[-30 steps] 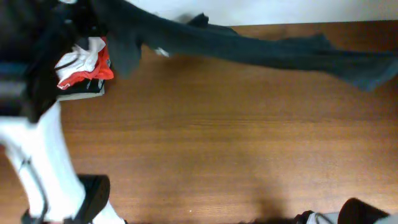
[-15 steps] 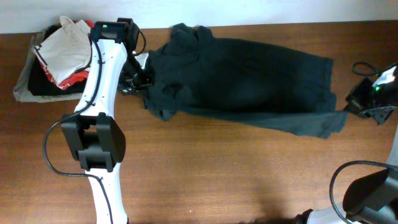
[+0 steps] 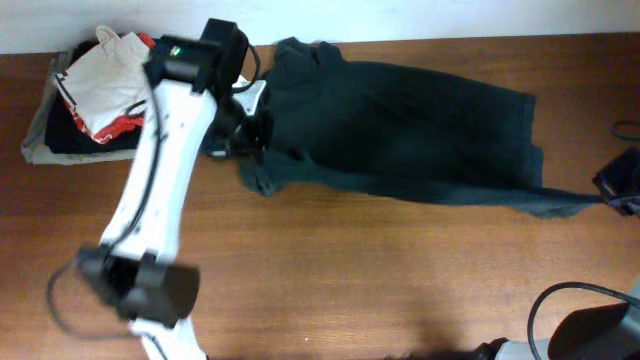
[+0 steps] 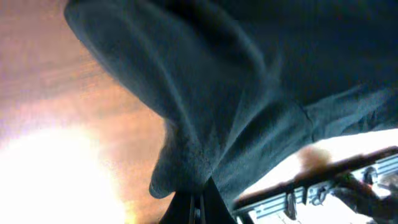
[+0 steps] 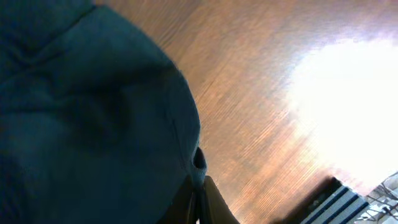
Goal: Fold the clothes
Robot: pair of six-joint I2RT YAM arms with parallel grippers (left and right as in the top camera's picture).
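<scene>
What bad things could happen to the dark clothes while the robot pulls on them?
The right pincer grips only a thin corner of the dark garment, which is pulled taut, so it might slip free. The cloth is bunched by the left pincer, so the fold could come out crooked. The left arm reaches close by the clothes pile and might bump it.

Left fingers are shifting right, holding the dark garment at its left edge. Right fingers are sliding down and outward, stretching the garment's lower right corner into a thin tail over the tabletop.
</scene>
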